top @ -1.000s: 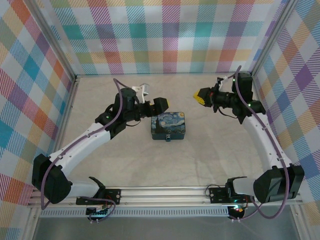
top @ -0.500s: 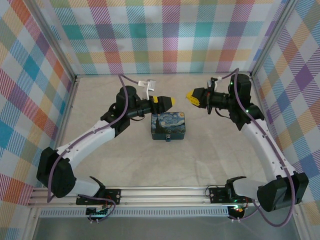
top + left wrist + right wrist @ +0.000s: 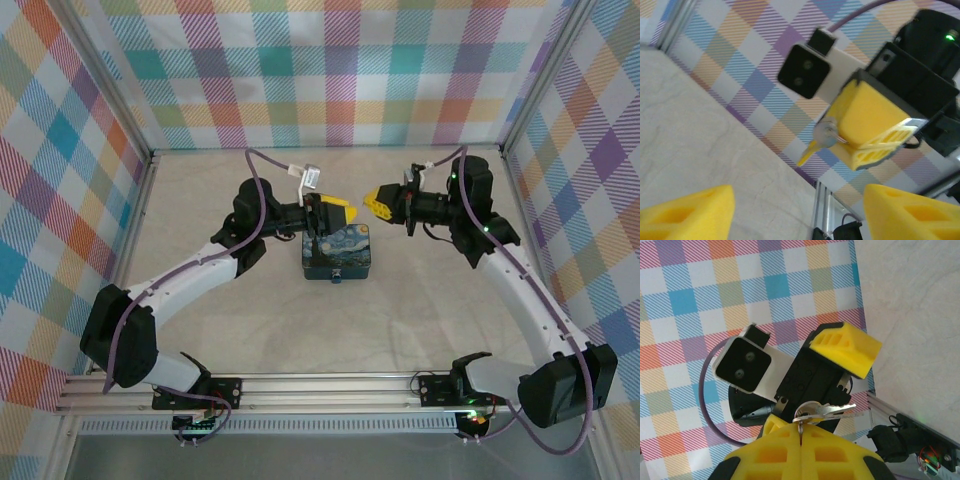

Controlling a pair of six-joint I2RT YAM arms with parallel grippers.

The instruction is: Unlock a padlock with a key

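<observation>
My right gripper [image 3: 380, 199] hovers just behind the painted tin [image 3: 340, 254], shut on a key ring. In the right wrist view its yellow pads [image 3: 790, 455] pinch the ring, and two silver keys [image 3: 832, 410] stick out sideways. My left gripper [image 3: 334, 211] faces it from the left, open and empty, a short gap away. In the left wrist view the left fingers [image 3: 687, 210] stand wide apart, with the keys [image 3: 824, 135] hanging from the right gripper [image 3: 875, 125] ahead. A small metal piece [image 3: 338, 275] sits at the tin's front edge; it is too small to identify as the padlock.
The tin with the starry-night print lies in the middle of the pale tabletop [image 3: 430, 300]. Plaid walls and aluminium frame posts [image 3: 530, 110] close in the back and sides. A rail [image 3: 330, 385] runs along the near edge by the arm bases.
Both grippers have closed in on each other above the tin: the left one moved right, the right one moved left with the keys. The gap between them has shrunk.
</observation>
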